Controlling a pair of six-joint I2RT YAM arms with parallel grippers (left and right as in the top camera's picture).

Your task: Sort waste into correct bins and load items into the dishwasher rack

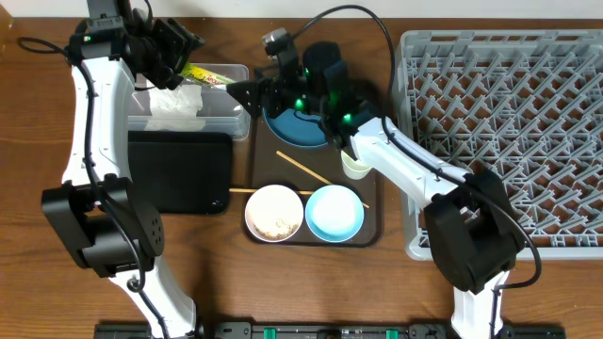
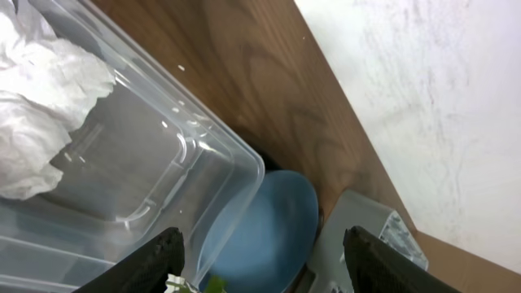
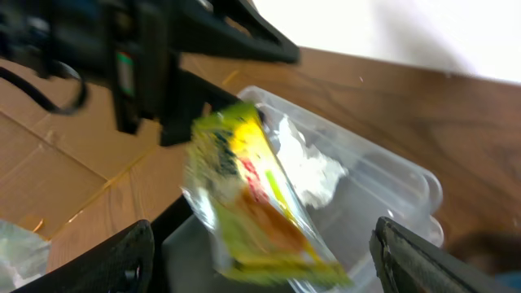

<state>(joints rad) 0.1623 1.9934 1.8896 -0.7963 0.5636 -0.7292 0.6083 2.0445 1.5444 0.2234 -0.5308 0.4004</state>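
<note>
Left arm: it is being held raised along the table's left side, white links bent toward the far edge.
Left gripper: the black fingers are being seen well apart in the left wrist view, with the snack wrapper held between them.
Snack wrapper: glossy, yellow-green-orange and flat, it is being shown tilted at the left fingertips, above the clear tub.
Tissue: white and crumpled, it is being contained in the tub's left half.
Black tray: shallow, matte and rectangular, it is being shown just beside the tub.
Right gripper: it is being pointed at the wrapper, fingers spread wide and holding nothing.
Dark blue dish: smooth and round, it is being partly covered by the right arm.
Dishwasher rack: a grey plastic lattice with pegs, it is being shown at the far right.
</note>
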